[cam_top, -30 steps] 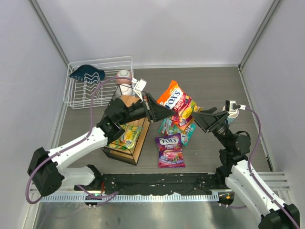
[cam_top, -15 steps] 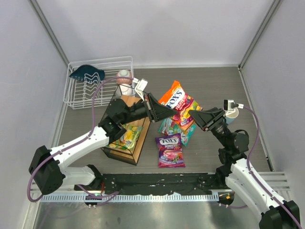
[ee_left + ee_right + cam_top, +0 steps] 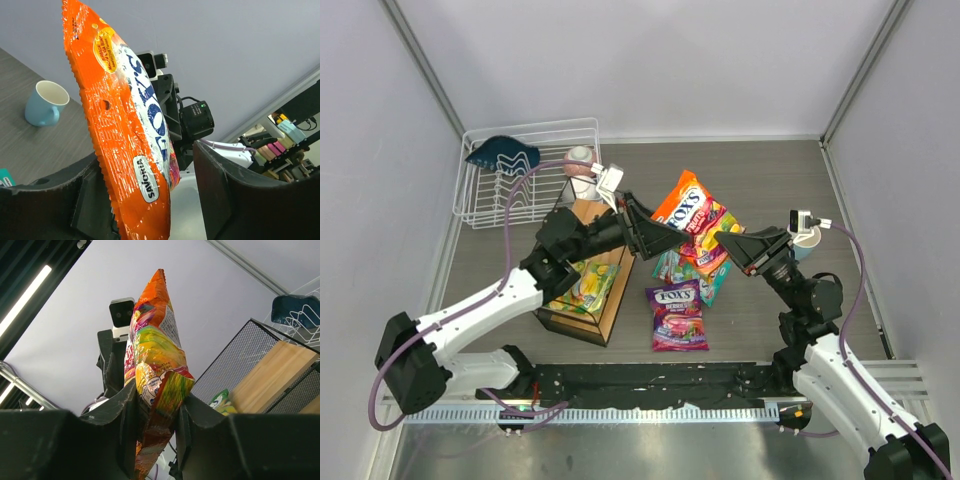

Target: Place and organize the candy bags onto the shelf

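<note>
The orange-red candy bag (image 3: 688,208) hangs upright above the table between my two grippers. My right gripper (image 3: 724,242) is shut on its lower right edge, and in the right wrist view the bag (image 3: 156,357) is pinched between both jaws of that gripper (image 3: 157,425). My left gripper (image 3: 668,236) stands open around the bag's left edge (image 3: 125,115); the bag leans on one finger (image 3: 95,200) and a gap shows to the other. The purple bag (image 3: 677,314) and the teal bag (image 3: 708,278) lie on the table. The yellow-green bag (image 3: 582,285) lies on the shelf (image 3: 610,300), on its lower board.
A white wire dish rack (image 3: 532,185) with a dark blue item (image 3: 502,153) stands at the back left. A pale cup (image 3: 582,160) sits behind the shelf. A light blue mug (image 3: 45,102) stands at the right, behind my right gripper.
My right gripper closed on the orange-red bag, then my left gripper opened off it. The bag has stayed almost in place between the two.
</note>
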